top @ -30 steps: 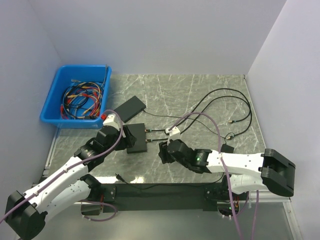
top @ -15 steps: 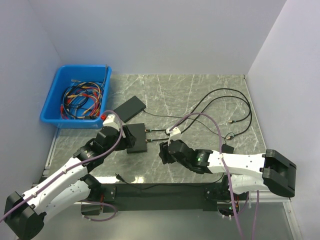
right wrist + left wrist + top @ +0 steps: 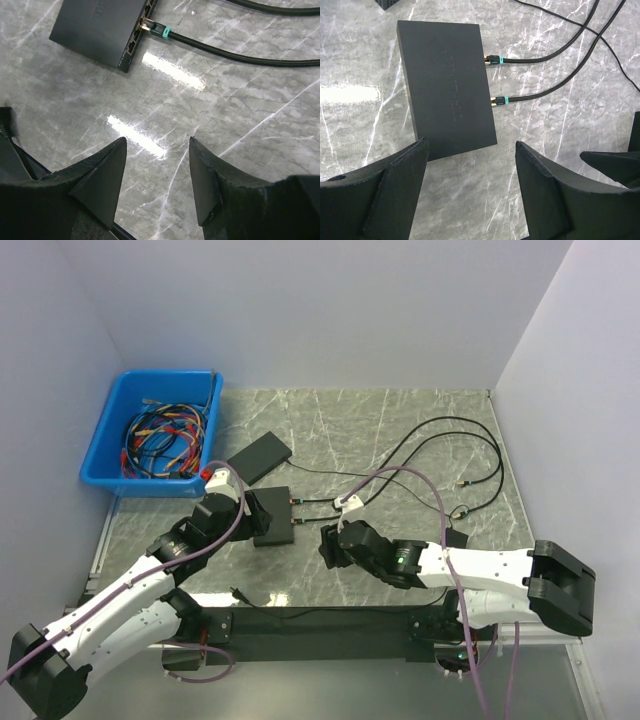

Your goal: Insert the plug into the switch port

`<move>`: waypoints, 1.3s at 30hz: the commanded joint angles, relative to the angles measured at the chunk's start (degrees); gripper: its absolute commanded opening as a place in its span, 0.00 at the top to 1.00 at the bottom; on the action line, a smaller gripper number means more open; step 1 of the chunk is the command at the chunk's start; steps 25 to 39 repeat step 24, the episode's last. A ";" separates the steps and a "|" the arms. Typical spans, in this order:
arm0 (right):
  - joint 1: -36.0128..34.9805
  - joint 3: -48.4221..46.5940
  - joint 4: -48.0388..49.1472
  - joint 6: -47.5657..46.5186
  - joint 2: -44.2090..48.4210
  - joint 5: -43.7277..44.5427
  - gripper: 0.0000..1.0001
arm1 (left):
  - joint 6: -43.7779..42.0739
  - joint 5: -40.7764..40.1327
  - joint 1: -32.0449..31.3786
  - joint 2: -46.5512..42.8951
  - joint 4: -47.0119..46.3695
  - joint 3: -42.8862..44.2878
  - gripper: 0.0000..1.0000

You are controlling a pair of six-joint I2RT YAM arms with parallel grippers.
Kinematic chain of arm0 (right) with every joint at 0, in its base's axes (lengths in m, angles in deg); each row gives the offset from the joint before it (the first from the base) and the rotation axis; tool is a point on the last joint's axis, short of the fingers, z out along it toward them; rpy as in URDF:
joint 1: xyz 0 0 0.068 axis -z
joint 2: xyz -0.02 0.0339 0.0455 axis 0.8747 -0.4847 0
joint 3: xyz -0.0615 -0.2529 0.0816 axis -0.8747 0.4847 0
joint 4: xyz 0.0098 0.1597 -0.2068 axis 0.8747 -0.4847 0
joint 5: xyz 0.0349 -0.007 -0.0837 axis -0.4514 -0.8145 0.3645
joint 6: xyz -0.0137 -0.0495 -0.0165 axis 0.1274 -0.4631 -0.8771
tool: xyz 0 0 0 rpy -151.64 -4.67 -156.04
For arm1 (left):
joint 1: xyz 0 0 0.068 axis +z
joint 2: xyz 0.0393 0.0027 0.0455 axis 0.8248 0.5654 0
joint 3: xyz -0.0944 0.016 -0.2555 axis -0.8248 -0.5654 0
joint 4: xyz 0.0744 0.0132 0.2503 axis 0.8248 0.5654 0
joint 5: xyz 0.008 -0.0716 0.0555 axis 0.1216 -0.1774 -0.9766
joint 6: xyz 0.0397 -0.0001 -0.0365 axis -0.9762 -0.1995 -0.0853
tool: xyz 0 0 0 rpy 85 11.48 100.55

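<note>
Switch: the dark grey flat rectangular switch box (image 3: pixel 447 95) lies on the grey marble-patterned table (image 3: pixel 560 115), between the two arms. Its long axis points away from their bases.
Port face: the long side that faces the right arm. The right wrist view shows a row of open sockets along it.
Seated plugs: two gold-tipped, teal-banded black plugs (image 3: pixel 499 100) sit side by side in that face. Their black cables (image 3: pixel 545 92) run off to the right.
Left gripper (image 3: pixel 470 150): fingers spread wide, holding nothing, above the switch's near end.
Right gripper (image 3: pixel 157 142): fingers spread, empty, just beside the port face on the cable side.
Loose plug: a free cable end with a bright tip (image 3: pixel 462 483) lies well apart on the right of the table, too small to read closely.
Nearer arm: the right, both to that end and to the sockets.
Approach, as a judgement: a plug should arrive with its long axis square to the port face, travelling right to left, while the left gripper braces the box.
</note>
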 commanded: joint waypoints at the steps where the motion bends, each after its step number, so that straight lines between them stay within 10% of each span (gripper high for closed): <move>1: -0.41 0.45 3.00 1.16 2.76 0.67 0.40 | 0.30 -0.99 -0.43 -0.90 -0.18 1.73 0.25; 39: -1.02 2.91 4.67 0.02 7.42 1.37 0.39 | 0.47 -1.61 -0.78 -1.16 0.18 1.73 0.25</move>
